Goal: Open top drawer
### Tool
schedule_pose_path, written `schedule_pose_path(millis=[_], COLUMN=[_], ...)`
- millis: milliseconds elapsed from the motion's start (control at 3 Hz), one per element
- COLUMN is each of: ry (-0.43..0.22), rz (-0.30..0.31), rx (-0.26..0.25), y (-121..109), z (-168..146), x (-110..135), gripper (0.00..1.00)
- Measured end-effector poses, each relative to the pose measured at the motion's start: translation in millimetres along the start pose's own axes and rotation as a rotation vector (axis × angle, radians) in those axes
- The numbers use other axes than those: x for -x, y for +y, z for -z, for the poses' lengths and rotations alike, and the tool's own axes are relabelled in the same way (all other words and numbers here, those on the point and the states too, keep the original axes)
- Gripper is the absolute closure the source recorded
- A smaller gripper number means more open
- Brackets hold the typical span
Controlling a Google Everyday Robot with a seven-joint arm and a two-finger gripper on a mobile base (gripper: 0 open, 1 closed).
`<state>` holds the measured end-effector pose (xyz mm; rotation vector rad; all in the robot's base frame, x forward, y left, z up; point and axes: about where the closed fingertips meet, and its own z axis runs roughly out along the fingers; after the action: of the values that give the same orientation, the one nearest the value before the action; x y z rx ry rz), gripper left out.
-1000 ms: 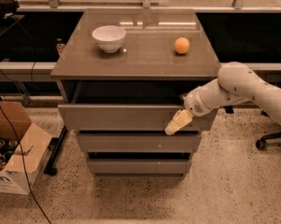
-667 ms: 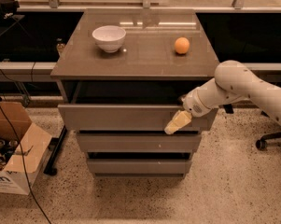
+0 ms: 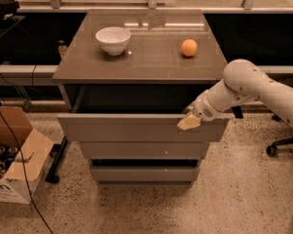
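Note:
The top drawer (image 3: 131, 129) is the wide grey-taupe front under the cabinet top. It stands pulled out toward me, and its dark inner box (image 3: 136, 99) shows behind the front. My gripper (image 3: 189, 122), pale yellow at the tip, rests at the upper right edge of this drawer front, in from the right on the white arm (image 3: 243, 84). Two narrower drawer fronts (image 3: 141, 150) sit closed below.
A white bowl (image 3: 113, 39) and an orange (image 3: 189, 48) sit on the cabinet top (image 3: 151, 65). An open cardboard box (image 3: 17, 155) and a black cable lie on the floor at left. An office chair base (image 3: 282, 145) stands at right.
My gripper is less open than before, at the top edge of the drawer front. The drawer stands pulled out a little further than before.

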<state>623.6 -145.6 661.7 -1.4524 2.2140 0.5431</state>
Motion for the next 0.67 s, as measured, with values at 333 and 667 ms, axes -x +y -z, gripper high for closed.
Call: schedule_pose_path(millis=[333, 667], ry=[0.0, 0.001], rz=[0.0, 0.001], rx=[0.002, 0.006], y=[0.5, 1.2], z=[-0.4, -2.6], x=[0.5, 0.5], gripper=[0.54, 0.31])
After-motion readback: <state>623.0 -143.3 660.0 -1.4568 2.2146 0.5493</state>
